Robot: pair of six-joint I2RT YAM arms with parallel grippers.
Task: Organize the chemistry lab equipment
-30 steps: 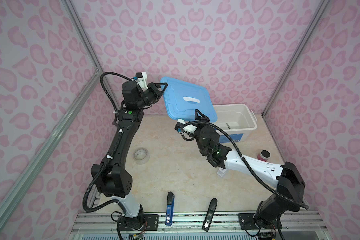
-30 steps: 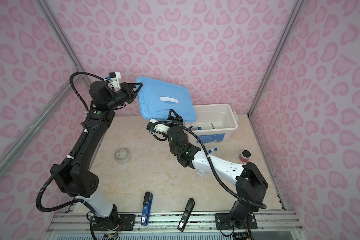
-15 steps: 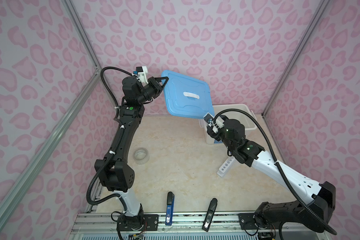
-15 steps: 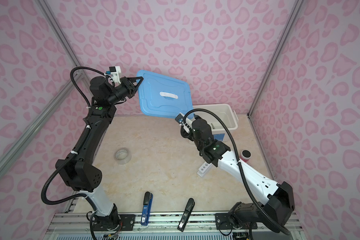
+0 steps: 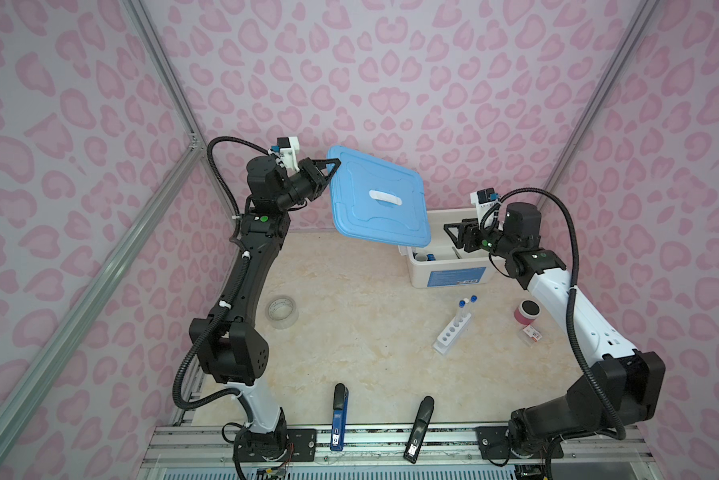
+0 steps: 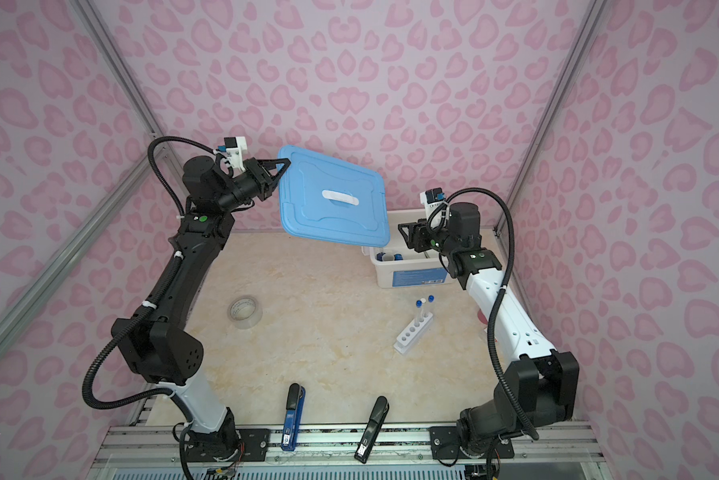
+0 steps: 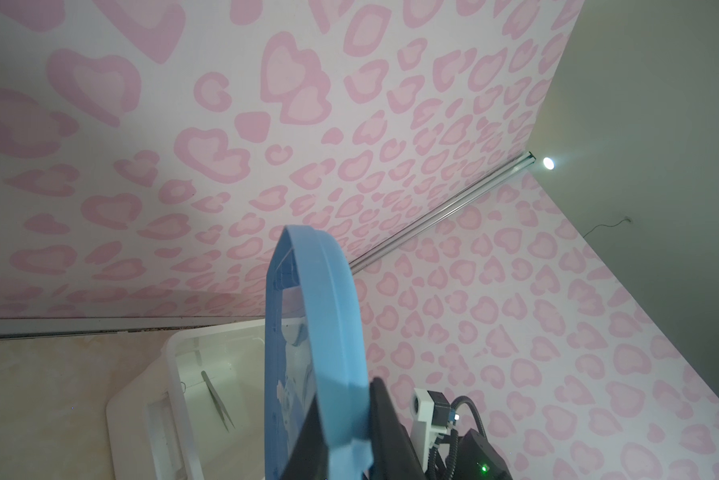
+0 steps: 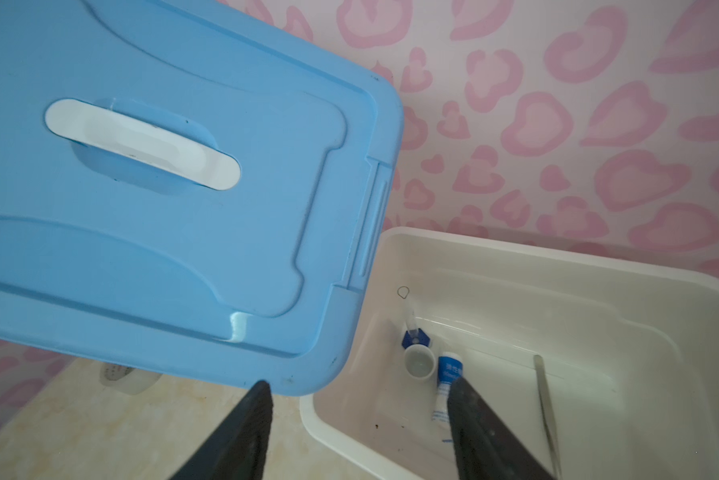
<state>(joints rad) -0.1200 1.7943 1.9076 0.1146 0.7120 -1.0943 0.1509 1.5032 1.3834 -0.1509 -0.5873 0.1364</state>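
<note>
Stowed in white bin (image 5: 449, 272): tweezers (image 8: 547, 407), white-and-blue bottle (image 8: 447, 382), tiny cup (image 8: 419, 363), blue-based cylinder (image 8: 412, 328). Outside bin, unstowed: rack (image 5: 449, 334) of test tubes (image 5: 466, 307). Pinching blue lid (image 5: 378, 199) above bin with left gripper (image 5: 328, 166); right gripper (image 5: 452, 237) spread, empty.

The lid (image 5: 376, 199) hangs over the bin's (image 5: 449, 276) left end, the rack (image 5: 447, 338) with 3 tubes (image 5: 461, 311) stands before it.

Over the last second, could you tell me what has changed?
The right gripper swung from mid-table rightward to over the white bin, jaws open and empty. The left gripper stays clamped on the blue lid; rack and tape roll have not moved.
</note>
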